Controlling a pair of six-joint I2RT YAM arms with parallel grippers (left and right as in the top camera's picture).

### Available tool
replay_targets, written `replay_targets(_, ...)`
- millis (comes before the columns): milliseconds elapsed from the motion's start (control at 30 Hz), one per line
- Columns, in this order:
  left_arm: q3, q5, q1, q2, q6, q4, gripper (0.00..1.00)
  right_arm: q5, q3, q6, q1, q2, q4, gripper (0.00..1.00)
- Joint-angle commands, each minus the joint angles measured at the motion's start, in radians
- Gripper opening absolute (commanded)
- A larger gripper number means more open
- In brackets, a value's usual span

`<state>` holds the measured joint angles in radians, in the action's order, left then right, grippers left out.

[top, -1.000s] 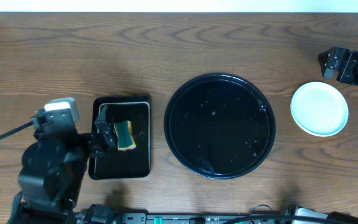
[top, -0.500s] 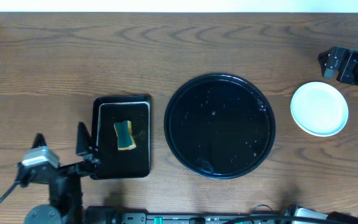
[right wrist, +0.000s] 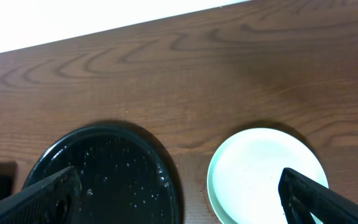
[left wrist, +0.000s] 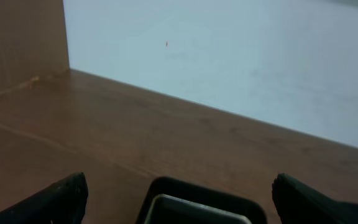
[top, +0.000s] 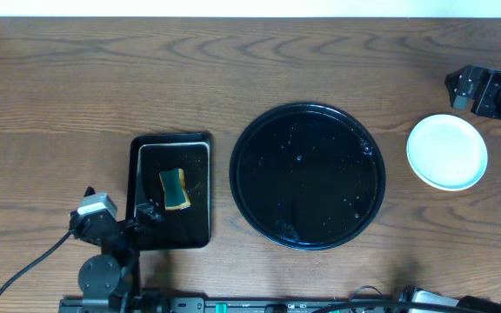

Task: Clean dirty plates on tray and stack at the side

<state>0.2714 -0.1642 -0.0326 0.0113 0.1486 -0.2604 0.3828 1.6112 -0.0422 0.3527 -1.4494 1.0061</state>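
Plates [top: 447, 152] sit in a pile on the bare wood at the right of the overhead frame, well apart from the big round tray [top: 307, 204]. Only the top one shows, and it looks pale and clean.

Nearest, at the lower left, the left gripper [left wrist: 182, 198] has come down. A second ago its arm hung large over the left edge of the small black tray [top: 194, 222]. Now it is tucked down low by the bottom edge, just beside that tray's lower left corner. Its fingers are spread wide and hold nothing. The sponge [top: 176, 189] lies in the small tray, right where it was. That looks like the arm is going for the sponge.

Farther on, in the middle, the big round tray has no plate on it, only tiny shiny drops. But the job is still going on.

Farthest, at the upper right, the right gripper [right wrist: 182, 196] has not moved. It hangs a little up-frame of the pile without touching it, its fingers wide apart and holding nothing.

Nothing seems to stand in either arm's way. The table [top: 103, 87] around them is plain brown wood.
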Motion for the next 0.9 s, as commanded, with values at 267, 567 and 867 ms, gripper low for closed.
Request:
replay_targets(267, -0.206, 0.068, 0.006, -0.01, -0.017, 0.273, 0.95, 0.006, 0.018, -0.015, -0.006, 0.003, 0.001, 0.99)
replay_targets(567, -0.257, 0.208, 0.005, -0.01, -0.017, 0.23, 0.95, 0.006, 0.018, -0.015, -0.006, 0.003, 0.001, 0.99)
replay_targets(867, -0.267, 0.172, 0.003, -0.01, -0.049, 0.187, 0.95, 0.006, 0.018, -0.015, -0.006, 0.003, 0.001, 0.99)
